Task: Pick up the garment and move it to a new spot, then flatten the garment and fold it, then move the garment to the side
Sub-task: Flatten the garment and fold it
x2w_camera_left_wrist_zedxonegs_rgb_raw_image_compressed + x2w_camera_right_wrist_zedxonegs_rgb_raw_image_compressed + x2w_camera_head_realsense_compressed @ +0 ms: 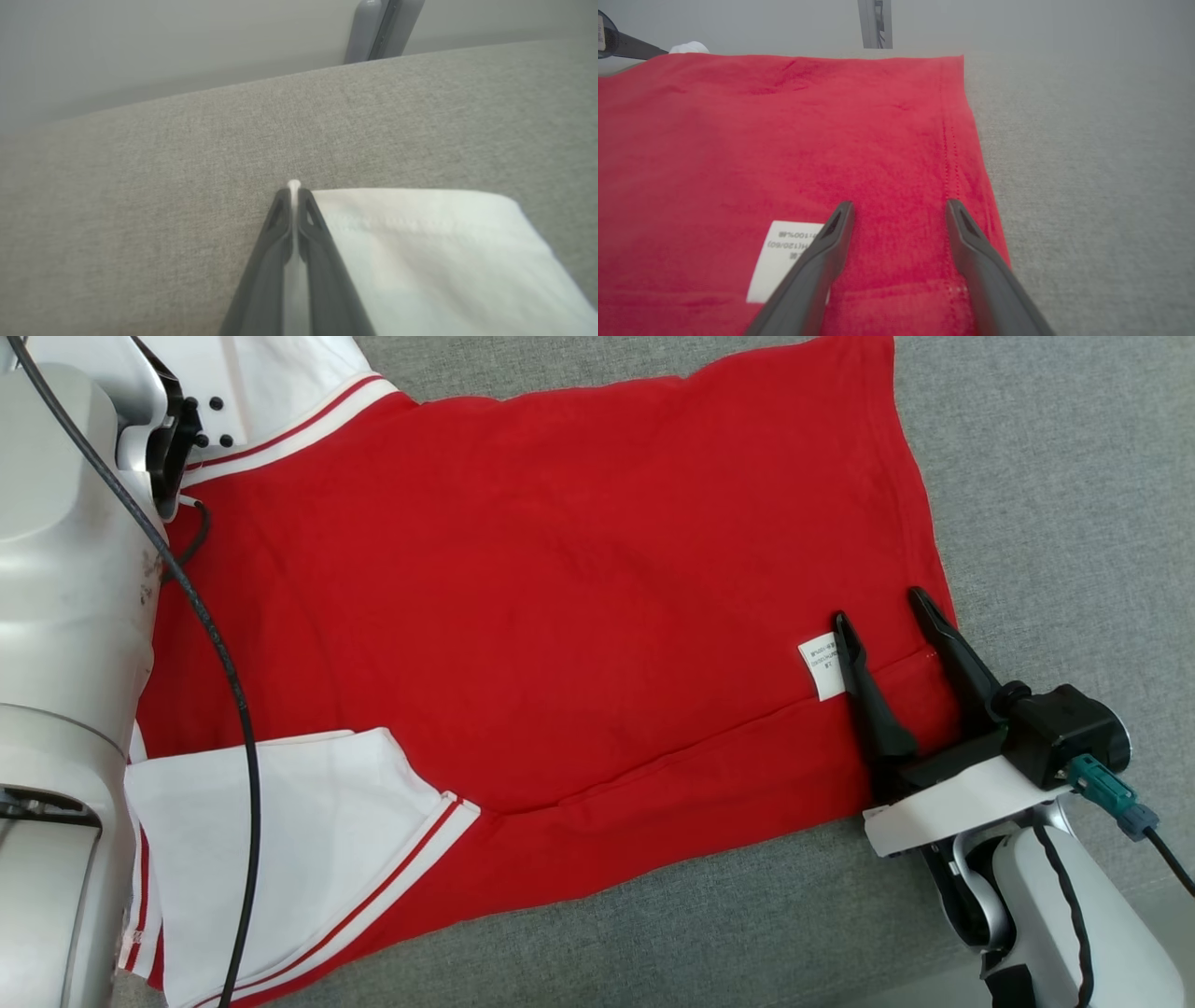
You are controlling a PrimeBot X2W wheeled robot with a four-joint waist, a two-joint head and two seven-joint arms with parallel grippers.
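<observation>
Left wrist view: your left end effector (293, 189) clamps the red shirt (560, 597) by its white sleeve (420, 252); right end effector (878, 605) gapes over the hem (966, 154).

White care label (780, 261) on red garment (784, 140): upside-down print, seemingly "100%" and "(120/60)"; rest illegible.

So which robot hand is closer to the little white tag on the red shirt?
Right. The right gripper, fingers open, is over the shirt, one finger beside the tag. The left gripper pinches white cloth at the shirt's sleeve end, far from it.
</observation>
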